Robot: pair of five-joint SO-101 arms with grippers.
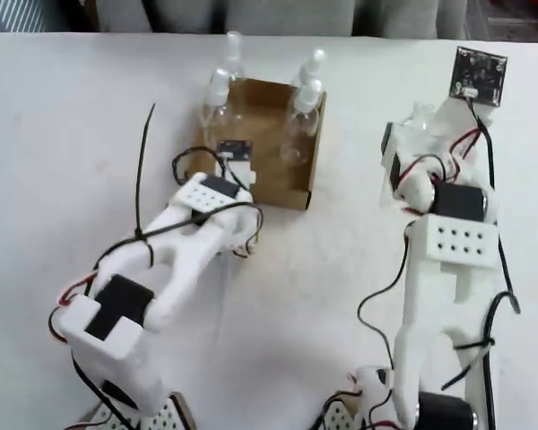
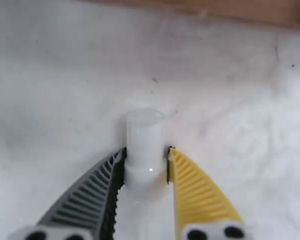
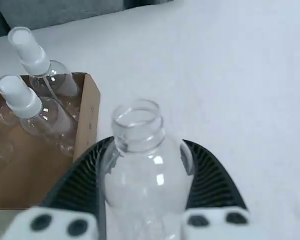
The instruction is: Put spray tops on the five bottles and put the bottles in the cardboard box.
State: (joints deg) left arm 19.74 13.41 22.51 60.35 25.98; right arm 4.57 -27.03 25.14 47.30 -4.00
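Left gripper (image 2: 146, 151) clamps a spray top (image 2: 144, 125); right gripper (image 3: 147, 145) clasps an uncapped bottle (image 3: 140, 177), cardboard box (image 1: 300, 193) at its nine o'clock.

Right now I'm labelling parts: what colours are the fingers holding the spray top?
One grey finger, one yellow finger, clamped on the spray top; best in left wrist view.

Five clear bottles are showing in all: four capped bottles (image 1: 217, 100) are standing inside the one cardboard box (image 1: 300, 193), each wearing one white spray top (image 1: 308, 91), and one uncapped bottle (image 3: 140, 165) is sitting to the right of the box. One loose spray top (image 2: 144, 145) is sitting near the box's front. Two arms are standing by the box, a left arm (image 1: 152, 269) and a right arm (image 1: 453, 242).
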